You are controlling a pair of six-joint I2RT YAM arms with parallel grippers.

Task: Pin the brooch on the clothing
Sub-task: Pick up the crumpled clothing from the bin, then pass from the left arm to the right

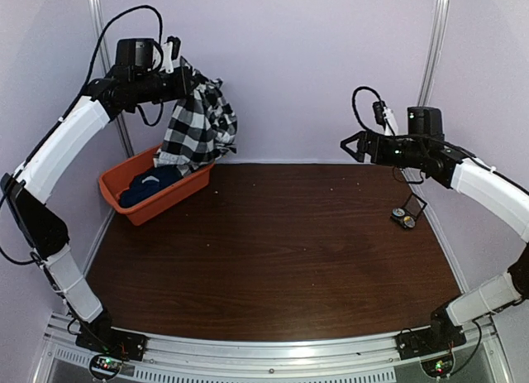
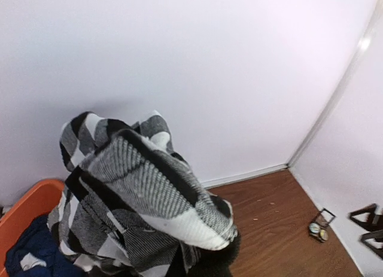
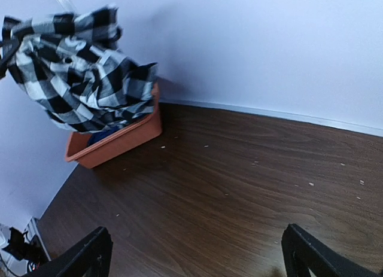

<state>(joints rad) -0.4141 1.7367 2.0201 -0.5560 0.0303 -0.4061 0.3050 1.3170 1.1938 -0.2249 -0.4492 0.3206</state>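
Pincer L point(image 1: 186, 78) raised, gripping shirt point(image 1: 198, 128) | pincer R point(image 1: 349, 148) aloft, wide

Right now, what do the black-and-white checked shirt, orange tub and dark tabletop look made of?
Black-and-white checked shirt: soft woven cloth, matte; it drapes and bunches in folds.
Orange rectangular tub: likely moulded plastic, smooth uniform walls.
Dark brown tabletop: wood-grain surface, slight sheen; real wood or laminate, cannot tell.

At the far left of my dark wooden bench point(image 1: 273, 259) sits an orange plastic tub point(image 1: 169, 203), a navy-blue garment point(image 1: 149, 187) bunched inside it.
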